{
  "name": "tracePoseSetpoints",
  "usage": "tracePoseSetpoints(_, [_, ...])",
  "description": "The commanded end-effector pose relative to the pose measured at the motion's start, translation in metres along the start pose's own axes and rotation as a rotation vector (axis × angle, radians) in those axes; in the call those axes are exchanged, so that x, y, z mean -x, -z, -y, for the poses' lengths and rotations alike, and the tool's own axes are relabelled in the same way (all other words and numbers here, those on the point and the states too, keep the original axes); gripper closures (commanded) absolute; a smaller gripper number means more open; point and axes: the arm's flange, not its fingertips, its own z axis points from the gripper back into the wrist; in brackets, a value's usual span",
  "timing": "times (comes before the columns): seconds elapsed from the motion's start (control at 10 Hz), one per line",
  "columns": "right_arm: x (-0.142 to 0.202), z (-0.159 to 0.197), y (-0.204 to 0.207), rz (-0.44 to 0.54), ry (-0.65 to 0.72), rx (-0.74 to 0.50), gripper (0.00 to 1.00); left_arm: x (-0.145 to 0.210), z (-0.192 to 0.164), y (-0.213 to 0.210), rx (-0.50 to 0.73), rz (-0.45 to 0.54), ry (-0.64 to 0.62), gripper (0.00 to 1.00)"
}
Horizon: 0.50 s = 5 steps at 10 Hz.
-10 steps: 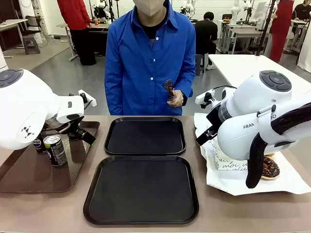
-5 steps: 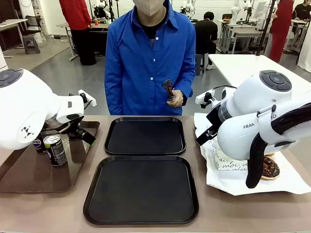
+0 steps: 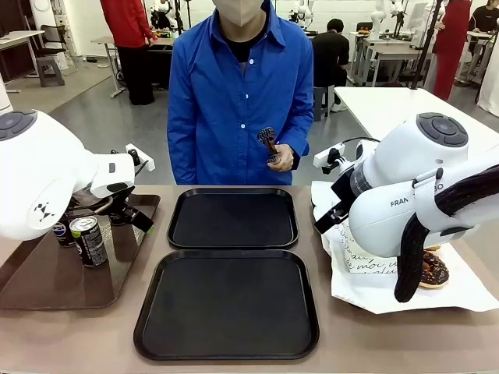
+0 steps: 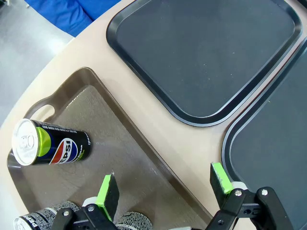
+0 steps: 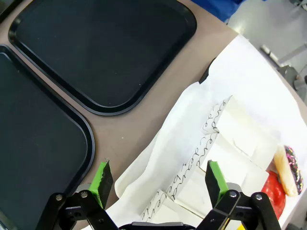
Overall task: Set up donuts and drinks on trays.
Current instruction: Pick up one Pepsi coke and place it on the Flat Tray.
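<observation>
Two black trays lie mid-table, the far tray [image 3: 234,196] and the near tray [image 3: 228,257]. Three dark drink cans stand on a brown tray [image 3: 47,284] at the left; the nearest can [image 3: 90,240] has a green band. In the left wrist view a Pepsi can [image 4: 62,149] stands beyond my open left gripper [image 4: 163,184], which hovers over the brown tray's edge [image 4: 96,124]. My right gripper [image 5: 159,179] is open above white script-printed donut boxes [image 5: 216,148]. A red donut [image 5: 276,189] and a sprinkled one [image 5: 288,165] lie beside them. A chocolate donut [image 3: 434,269] peeks out behind my right arm.
A person in a blue shirt stands at the far side, holding a small dark object [image 3: 269,144] in one hand. White paper [image 3: 374,292] underlies the boxes at the right. Bare tabletop [image 4: 158,129] separates the brown tray from the black trays.
Both arms are still. The dark object in the person's hand has shifted slightly to the left.
</observation>
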Motion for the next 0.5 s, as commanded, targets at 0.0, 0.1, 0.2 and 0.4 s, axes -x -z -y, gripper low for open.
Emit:
tracePoseSetpoints(0.0, [0.0, 0.0, 0.0, 0.0, 0.0, 0.0, 0.0, 0.0, 0.0, 0.0, 0.0, 0.0, 0.0, 0.0])
tracePoseSetpoints(0.1, [0.0, 0.0, 0.0, 0.0, 0.0, 0.0, 0.0, 0.0, 0.0, 0.0, 0.0, 0.0, 0.0, 0.0])
tracePoseSetpoints(0.2, [0.001, 0.006, -0.012, -0.009, 0.079, -0.076, 0.0, 0.0, 0.0, 0.0, 0.0, 0.0, 0.0, 0.0])
tracePoseSetpoints(0.4, [0.049, -0.003, -0.071, -0.055, 0.071, -0.083, 0.0, 0.031, 0.018, -0.065, 0.013, 0.012, 0.077, 0.0])
